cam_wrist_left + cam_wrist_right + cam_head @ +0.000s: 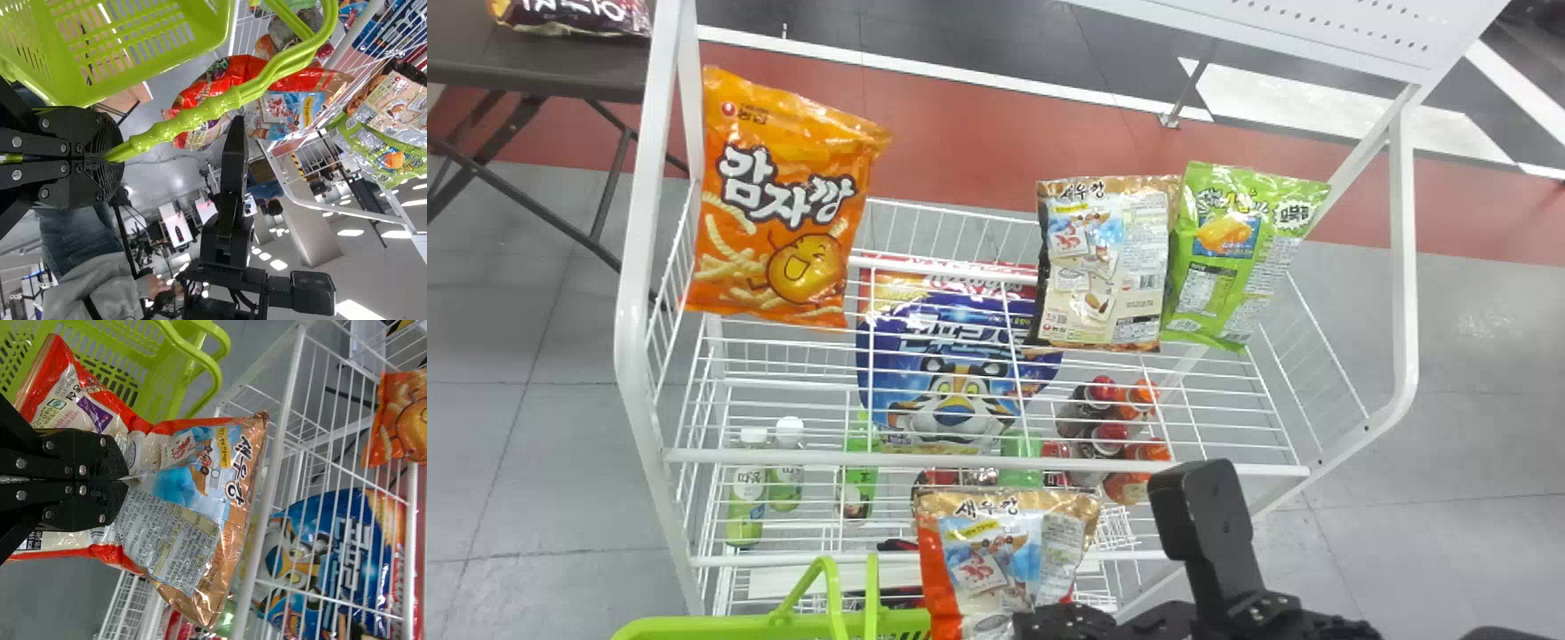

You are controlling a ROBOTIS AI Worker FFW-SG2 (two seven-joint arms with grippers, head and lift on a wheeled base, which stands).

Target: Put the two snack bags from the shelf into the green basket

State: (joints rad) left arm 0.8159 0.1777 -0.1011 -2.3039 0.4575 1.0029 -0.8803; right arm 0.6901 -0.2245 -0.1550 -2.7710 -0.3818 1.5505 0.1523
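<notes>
Basket [113, 30]: lime green, its wall patterned with rows of slots. Snack bag [200, 473]: red sides, a tan-gold end band, a light blue panel and a whitish panel of fine dark print. Orange bag [774, 204]: white lettering outlined in dark, above a yellow-orange smiling potato. Cream bag [1098, 276]: brown edging, pale blue panel. Bright green bag [1227, 258]: blue panel with an orange motif. Cereal pack [951, 400]: deep blue, with a tiger face in orange, white and black. Shelf [783, 458]: white, in a wire grid. Floor [516, 444]: grey, crossed by a brick-red band edged in white.
</notes>
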